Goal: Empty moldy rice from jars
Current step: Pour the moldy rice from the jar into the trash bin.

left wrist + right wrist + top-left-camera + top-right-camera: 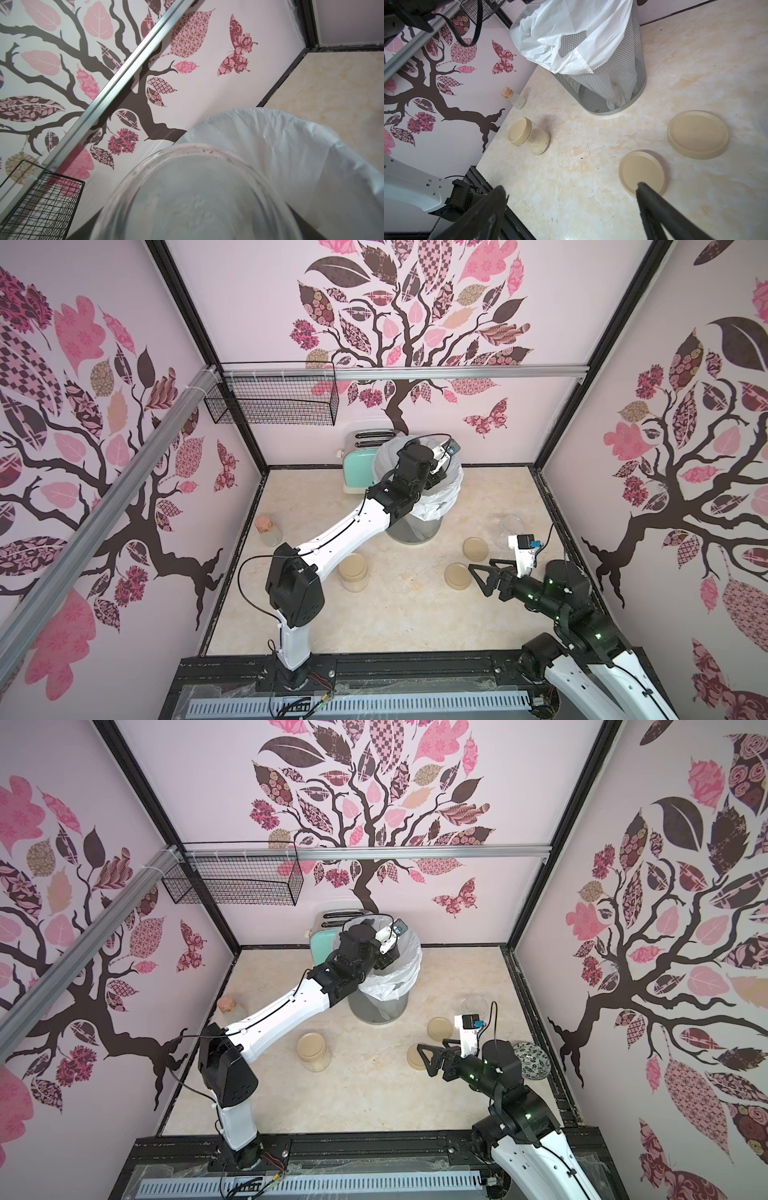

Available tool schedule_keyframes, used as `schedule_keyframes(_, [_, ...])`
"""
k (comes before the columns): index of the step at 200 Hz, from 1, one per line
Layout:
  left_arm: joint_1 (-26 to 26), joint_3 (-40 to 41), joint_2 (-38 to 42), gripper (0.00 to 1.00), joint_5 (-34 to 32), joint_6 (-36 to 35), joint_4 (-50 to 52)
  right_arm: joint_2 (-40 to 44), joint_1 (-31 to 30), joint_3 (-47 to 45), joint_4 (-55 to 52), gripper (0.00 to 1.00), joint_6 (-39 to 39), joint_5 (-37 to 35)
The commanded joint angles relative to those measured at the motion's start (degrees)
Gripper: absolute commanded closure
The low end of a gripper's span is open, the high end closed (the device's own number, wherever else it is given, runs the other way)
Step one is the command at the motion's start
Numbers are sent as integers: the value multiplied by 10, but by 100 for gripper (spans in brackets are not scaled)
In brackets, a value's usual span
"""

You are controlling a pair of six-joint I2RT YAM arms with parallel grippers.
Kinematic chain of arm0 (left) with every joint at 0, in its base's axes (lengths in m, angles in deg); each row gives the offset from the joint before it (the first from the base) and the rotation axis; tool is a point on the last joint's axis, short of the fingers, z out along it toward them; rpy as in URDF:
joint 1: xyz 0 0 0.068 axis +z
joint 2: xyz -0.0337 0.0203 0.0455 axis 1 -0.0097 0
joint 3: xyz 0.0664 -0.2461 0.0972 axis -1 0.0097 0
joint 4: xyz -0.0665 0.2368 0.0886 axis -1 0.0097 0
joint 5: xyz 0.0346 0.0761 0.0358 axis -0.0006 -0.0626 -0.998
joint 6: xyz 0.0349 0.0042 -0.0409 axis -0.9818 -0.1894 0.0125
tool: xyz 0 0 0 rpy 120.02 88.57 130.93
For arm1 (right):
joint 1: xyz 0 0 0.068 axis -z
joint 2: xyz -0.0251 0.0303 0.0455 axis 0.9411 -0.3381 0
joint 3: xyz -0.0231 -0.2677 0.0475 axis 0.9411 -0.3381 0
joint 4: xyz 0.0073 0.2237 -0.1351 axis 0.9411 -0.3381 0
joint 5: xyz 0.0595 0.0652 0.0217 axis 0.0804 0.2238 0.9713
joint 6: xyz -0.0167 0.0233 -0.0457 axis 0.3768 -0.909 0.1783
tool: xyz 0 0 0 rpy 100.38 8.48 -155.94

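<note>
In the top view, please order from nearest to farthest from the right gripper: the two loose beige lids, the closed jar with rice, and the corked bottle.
1. Front lid, right beside the right gripper.
2. Back lid, a little behind it.
3. Closed jar, far over on the left arm's side.
4. Corked bottle, farthest left and back.

The left claw [435, 480] is mostly hidden behind its wrist; the jar [197, 193] is blurred and cropped.
</note>
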Motion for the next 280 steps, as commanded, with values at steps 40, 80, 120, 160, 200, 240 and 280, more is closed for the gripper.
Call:
schedule_keyframes(40, [48,-53,59,37,58,262,20,3,1,16,-3,1,8,5])
schedule_keyframes(80, [100,3,136,38,202,541,-10,-7,1,37,47,2,34,37])
schedule_keyframes(120, [125,84,199,37,287,761,-85,-44,1,62,164,11,42,103])
schedule_keyframes(160, [130,190,252,37,321,944,-197,-81,1,94,275,23,49,129])
schedule_keyframes(200, [120,285,279,38,326,1116,-261,-134,1,118,362,35,39,156])
schedule_keyframes(240, [77,334,294,38,286,1175,-283,-179,1,125,399,38,29,161])
schedule_keyframes(280, [26,377,289,38,254,1214,-324,-210,1,123,436,42,7,152])
